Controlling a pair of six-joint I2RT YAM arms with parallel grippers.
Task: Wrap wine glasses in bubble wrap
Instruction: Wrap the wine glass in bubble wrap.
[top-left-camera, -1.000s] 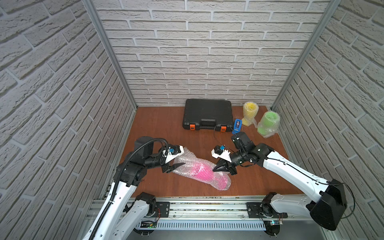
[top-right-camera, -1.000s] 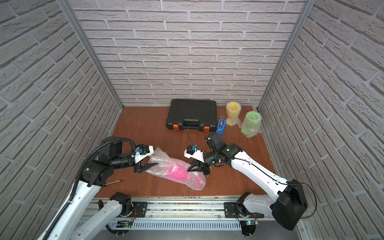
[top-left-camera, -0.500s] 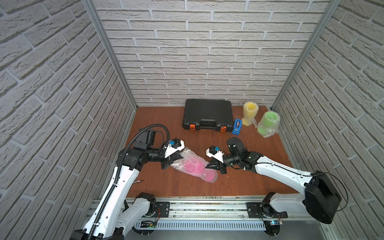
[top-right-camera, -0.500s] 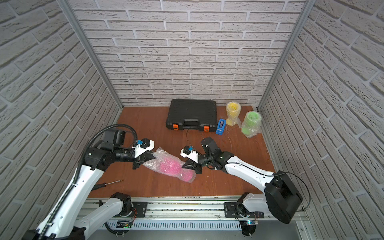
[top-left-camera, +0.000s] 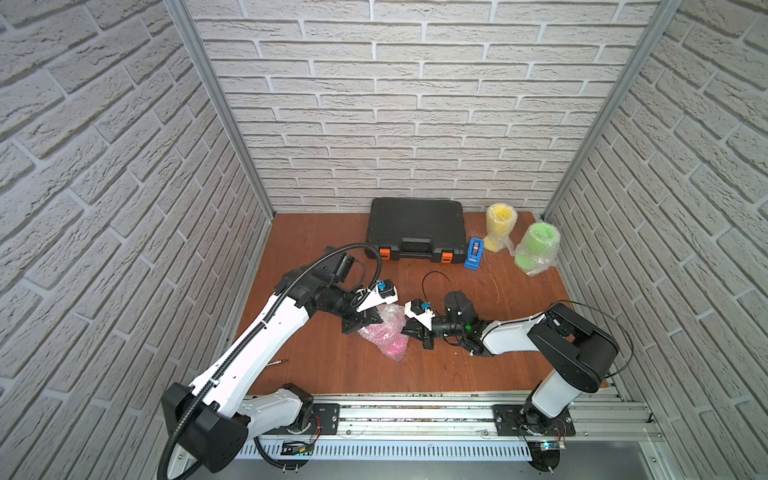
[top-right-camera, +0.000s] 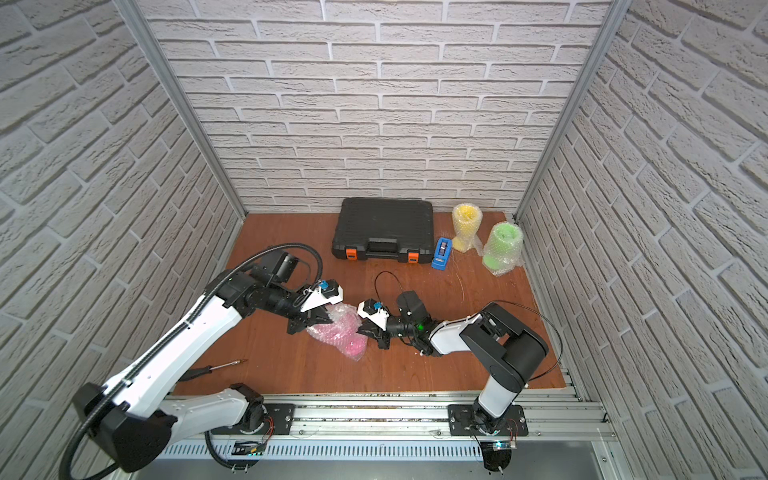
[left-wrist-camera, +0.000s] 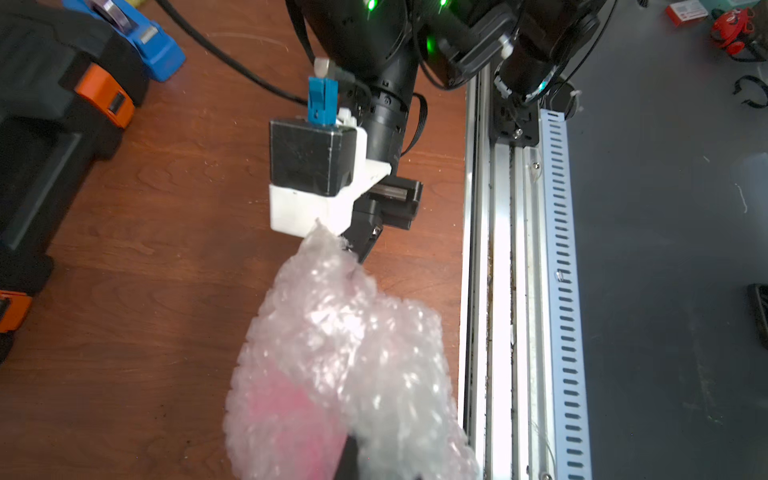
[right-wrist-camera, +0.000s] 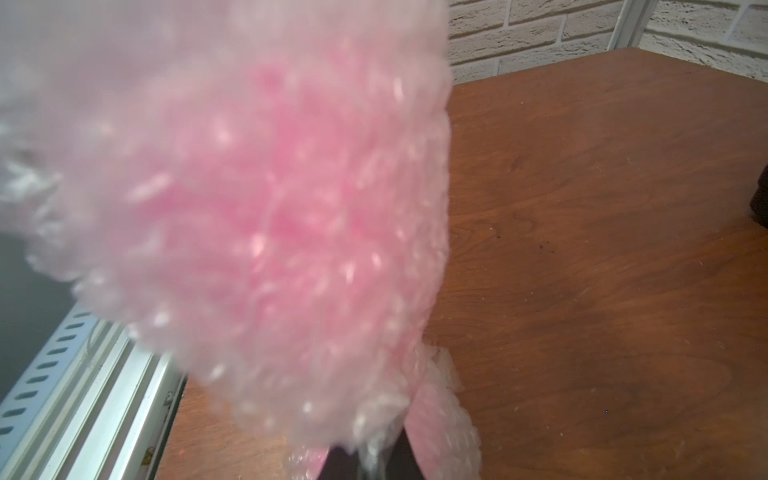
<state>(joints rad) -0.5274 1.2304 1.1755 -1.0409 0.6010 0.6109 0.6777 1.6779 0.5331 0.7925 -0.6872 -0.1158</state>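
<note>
My left pincer (top-left-camera: 360, 325) and right pincer (top-left-camera: 412, 331) are both clenched on the clear crinkly bubble wrap (top-left-camera: 392, 320) bunched around the hot pink plastic goblet (top-left-camera: 395, 348), which sits between them over the middle of the brown wooden table (top-left-camera: 324, 365). At the back right corner, the yellow plastic goblet (top-left-camera: 500, 224) and lime green plastic goblet (top-left-camera: 536, 245) stand wrapped. I judge 2 of 3 done, with this bundle left to close.

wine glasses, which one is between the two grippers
The pink goblet: its bubble wrap is pinched by the left gripper and right gripper. The yellow goblet and green goblet stand wrapped, far from both grippers.
</note>
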